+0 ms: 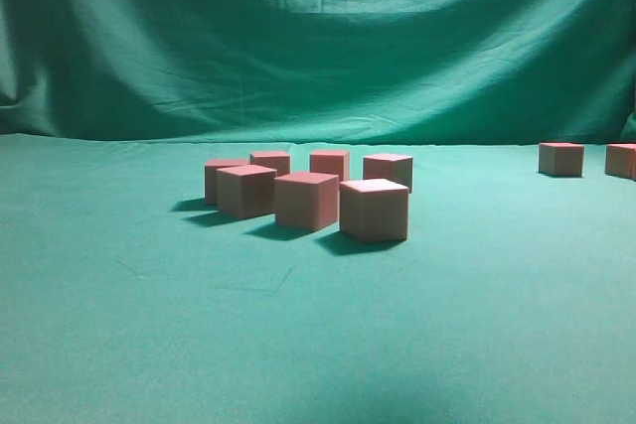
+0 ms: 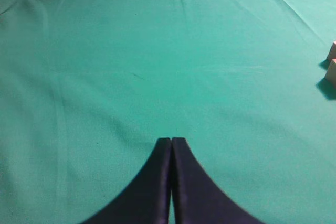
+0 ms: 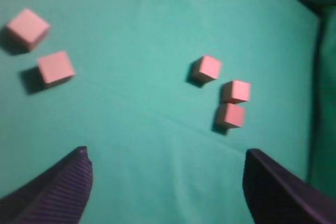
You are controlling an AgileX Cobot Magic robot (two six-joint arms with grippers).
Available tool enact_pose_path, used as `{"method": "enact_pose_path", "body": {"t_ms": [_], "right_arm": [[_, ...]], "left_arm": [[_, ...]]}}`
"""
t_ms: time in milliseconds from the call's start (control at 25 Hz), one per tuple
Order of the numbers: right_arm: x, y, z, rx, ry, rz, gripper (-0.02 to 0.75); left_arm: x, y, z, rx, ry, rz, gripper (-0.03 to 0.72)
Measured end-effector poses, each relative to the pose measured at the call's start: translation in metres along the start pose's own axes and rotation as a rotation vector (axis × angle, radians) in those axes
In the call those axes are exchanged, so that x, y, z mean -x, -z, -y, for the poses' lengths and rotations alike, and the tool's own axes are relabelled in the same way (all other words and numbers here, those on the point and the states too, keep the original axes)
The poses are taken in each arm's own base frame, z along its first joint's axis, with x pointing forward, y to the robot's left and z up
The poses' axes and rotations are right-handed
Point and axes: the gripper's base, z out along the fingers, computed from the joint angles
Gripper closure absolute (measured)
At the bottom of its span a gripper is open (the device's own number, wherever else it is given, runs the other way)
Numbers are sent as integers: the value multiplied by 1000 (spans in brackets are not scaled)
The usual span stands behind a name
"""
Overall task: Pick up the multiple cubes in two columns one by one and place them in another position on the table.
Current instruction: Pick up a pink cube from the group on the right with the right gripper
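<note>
Several reddish-pink cubes [image 1: 374, 210] stand in two columns on the middle of the table [image 1: 119, 325]. Two more cubes [image 1: 561, 158] sit apart at the far right. Neither gripper shows in the exterior view. My right gripper [image 3: 165, 155] hangs above the cloth, open wide with nothing between its fingers. Ahead of it lie three cubes close together [image 3: 235, 91] and two more at the upper left [image 3: 55, 68]. My left gripper [image 2: 171, 141] is shut, empty, over bare cloth. Two cube corners [image 2: 332, 72] peek in at the right edge of the left wrist view.
A draped green cloth backdrop [image 1: 318, 37] rises behind the table. In the right wrist view the table's edge and a dark gap [image 3: 320, 3] run along the right side.
</note>
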Motion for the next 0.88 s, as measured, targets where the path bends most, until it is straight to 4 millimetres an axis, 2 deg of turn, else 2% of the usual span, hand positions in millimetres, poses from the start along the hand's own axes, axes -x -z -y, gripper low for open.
{"method": "enact_pose_path", "body": {"t_ms": [80,280,480,680,880], "right_arm": [[-2,-6,20,-53,-60,-25,153],[-9,-39,68,-66,-268,-105,153],[-26,-98,107,2,-432,-238,153],[-52,-162,121,115,-499,-404,153],[-62,-210,119,167,-463,-419,153]], "left_arm": [[0,0,0,0,0,0,688],[0,0,0,0,0,0,688],[0,0,0,0,0,0,688],[0,0,0,0,0,0,688],[0,0,0,0,0,0,688]]}}
